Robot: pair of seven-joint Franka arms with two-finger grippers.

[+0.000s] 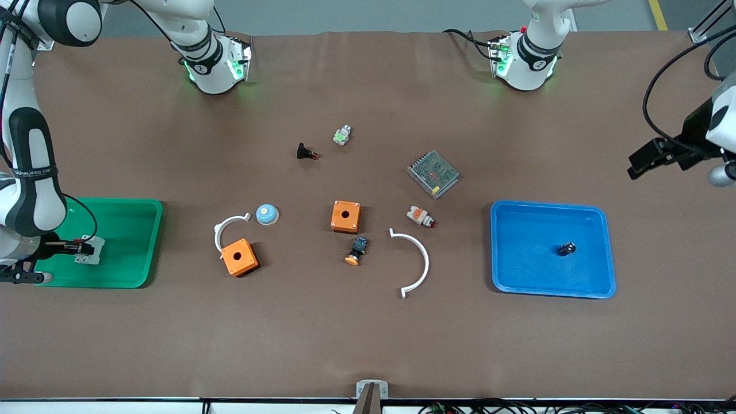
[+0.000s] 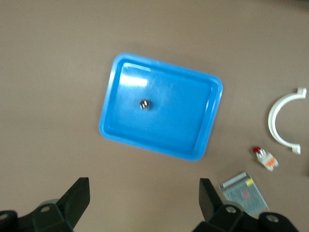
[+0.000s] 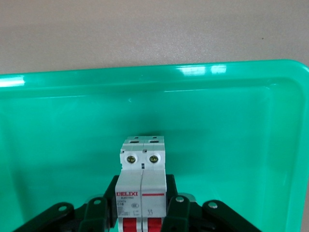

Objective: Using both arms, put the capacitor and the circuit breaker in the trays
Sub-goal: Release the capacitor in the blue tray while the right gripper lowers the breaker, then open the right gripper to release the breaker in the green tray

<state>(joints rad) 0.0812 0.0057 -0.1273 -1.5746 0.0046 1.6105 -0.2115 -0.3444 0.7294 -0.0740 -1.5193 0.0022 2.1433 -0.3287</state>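
Right pincer: clamped on white-grey rigid plastic circuit breaker, over green tray; likely light, slick-sided; hold flat flanks. Left pincer: spread wide, empty, above desk beside blue tray holding tiny black cylindrical capacitor.

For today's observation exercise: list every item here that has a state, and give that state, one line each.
Capacitor: lying in the blue tray, free.
Circuit breaker: in the green tray, between the right gripper's fingers.
Right gripper: shut on the circuit breaker.
Left gripper: open, high over the table by the blue tray.
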